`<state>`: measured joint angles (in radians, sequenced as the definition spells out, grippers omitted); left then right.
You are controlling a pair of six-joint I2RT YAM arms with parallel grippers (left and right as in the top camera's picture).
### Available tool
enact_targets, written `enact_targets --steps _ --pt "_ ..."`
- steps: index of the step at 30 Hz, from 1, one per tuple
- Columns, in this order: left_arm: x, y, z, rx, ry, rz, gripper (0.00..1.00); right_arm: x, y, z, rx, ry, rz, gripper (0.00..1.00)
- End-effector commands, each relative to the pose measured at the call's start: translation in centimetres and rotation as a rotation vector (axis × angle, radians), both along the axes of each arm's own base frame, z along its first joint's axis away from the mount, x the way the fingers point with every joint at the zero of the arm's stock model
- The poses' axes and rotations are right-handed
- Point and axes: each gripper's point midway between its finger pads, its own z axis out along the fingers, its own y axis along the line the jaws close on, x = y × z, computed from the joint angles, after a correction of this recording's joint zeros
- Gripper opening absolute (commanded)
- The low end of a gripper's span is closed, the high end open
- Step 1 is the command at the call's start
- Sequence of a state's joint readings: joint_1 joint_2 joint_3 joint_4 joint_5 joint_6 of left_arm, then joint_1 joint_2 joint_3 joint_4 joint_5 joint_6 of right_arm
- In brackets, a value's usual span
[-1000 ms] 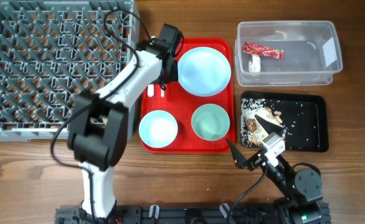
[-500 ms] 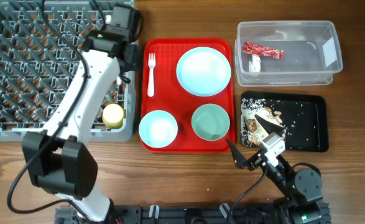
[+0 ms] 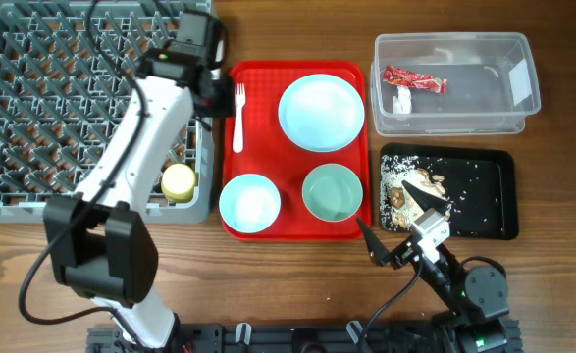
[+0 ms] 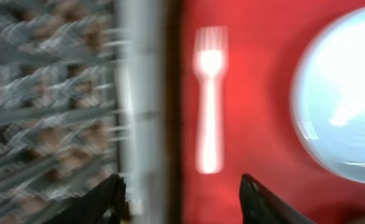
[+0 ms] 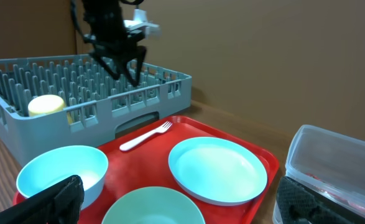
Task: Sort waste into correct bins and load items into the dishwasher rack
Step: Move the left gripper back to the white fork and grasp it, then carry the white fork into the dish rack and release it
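My left gripper [image 3: 209, 93] [image 4: 182, 202] hovers open over the seam between the grey dishwasher rack [image 3: 72, 59] [image 4: 51, 106] and the red tray [image 3: 361, 221], holding nothing. The white fork [image 3: 237, 118] [image 4: 210, 99] lies just ahead of it on the tray, beside the pale-blue plate [image 3: 321, 113] [image 4: 344, 93]. A pale-blue bowl [image 3: 249, 203] and a mint-green bowl [image 3: 332, 192] sit at the tray's front. A yellow cup [image 3: 178, 181] rests in the rack. My right gripper [image 3: 397, 221] [image 5: 182, 205] stands open near the tray's front right corner.
The clear tub [image 3: 518, 113] at the back right holds the red wrapper [image 3: 414, 79]. The black tray [image 3: 494, 196] in front of it carries food scraps [image 3: 410, 186]. My left arm [image 3: 135, 167] stretches over the rack's right side.
The left arm swung from over the red tray to the rack's right edge. Its jaws went from shut to open. The yellow cup, unseen a second ago, now sits in the rack.
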<state>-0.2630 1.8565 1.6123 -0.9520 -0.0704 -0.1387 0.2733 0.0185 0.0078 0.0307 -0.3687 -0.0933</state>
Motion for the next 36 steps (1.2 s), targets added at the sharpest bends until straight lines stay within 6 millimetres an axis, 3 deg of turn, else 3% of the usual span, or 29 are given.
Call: enact_targets --steps 1,5,11,14,24,29,36 --pt "-0.3 -4.7 0.3 -0.048 -0.028 -0.07 0.57 0.2 -0.2 -0.1 0.011 0.01 -0.012 1.0" --pt "1.2 -4.6 -3.2 0.032 -0.052 0.063 0.57 0.2 -0.2 -0.1 0.011 0.01 -0.012 1.0" --pt "2.6 -4.3 -9.1 0.087 -0.003 0.101 0.42 0.2 -0.2 -0.1 0.011 0.01 -0.012 1.0" --pt "2.8 -3.4 -11.0 0.148 0.007 0.117 0.42 0.2 -0.2 -0.1 0.011 0.01 -0.012 1.0" --pt "2.6 -2.7 -14.1 0.192 0.05 0.125 0.47 0.1 -0.2 -0.1 0.011 0.01 -0.012 1.0" --pt "2.1 -4.5 -14.4 0.097 0.092 0.093 0.14 0.2 -0.2 -0.1 0.011 0.01 -0.012 1.0" --pt "0.9 -7.2 -14.7 -0.059 0.169 0.043 0.04 0.1 -0.2 -0.1 0.011 0.01 -0.012 1.0"
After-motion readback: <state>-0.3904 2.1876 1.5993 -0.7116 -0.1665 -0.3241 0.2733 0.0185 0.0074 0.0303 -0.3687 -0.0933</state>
